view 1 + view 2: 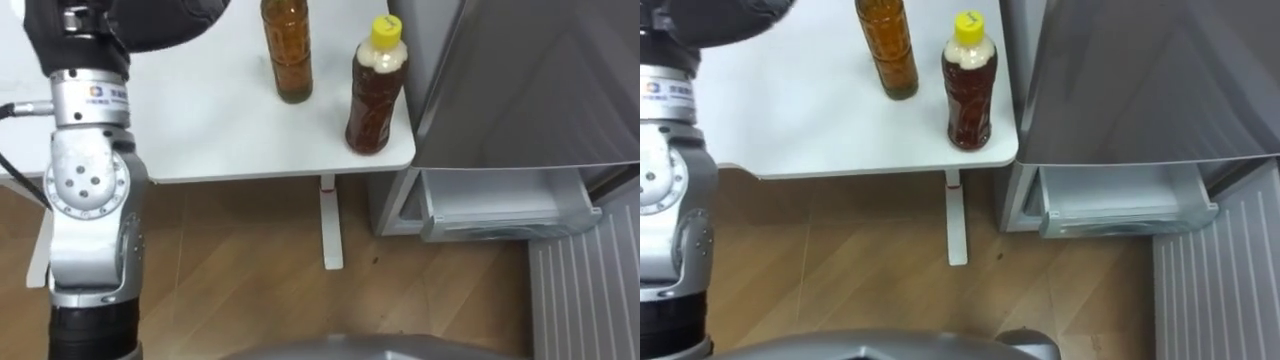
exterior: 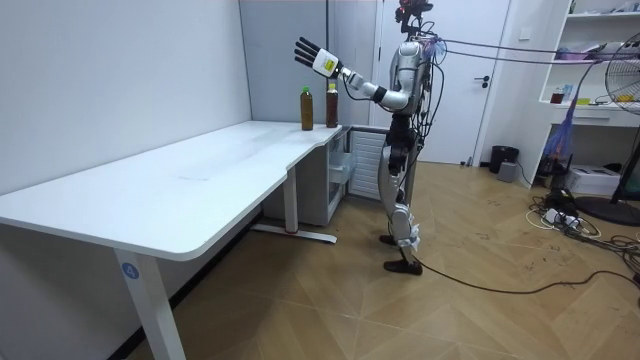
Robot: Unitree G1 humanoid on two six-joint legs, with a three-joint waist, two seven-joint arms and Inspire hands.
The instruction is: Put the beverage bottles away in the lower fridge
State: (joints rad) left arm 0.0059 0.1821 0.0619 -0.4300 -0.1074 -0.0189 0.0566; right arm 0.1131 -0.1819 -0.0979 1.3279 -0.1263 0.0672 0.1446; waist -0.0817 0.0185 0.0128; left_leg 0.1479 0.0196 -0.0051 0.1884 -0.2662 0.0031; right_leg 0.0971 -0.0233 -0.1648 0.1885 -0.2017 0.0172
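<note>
Two drinks stand upright on the white desk [image 1: 200, 125], at its corner beside the grey fridge [image 1: 530, 80]: a yellow-capped bottle of dark tea [image 1: 376, 90] nearest the corner, and just left of it, not touching, an amber bottle [image 1: 288, 50] cut off by the frame's top edge. Right of centre, the fridge's lower compartment [image 1: 495, 205] stands open. In the room view the left hand [image 2: 308, 50] is raised above the bottles at upper centre, fingers spread straight, holding nothing.
</note>
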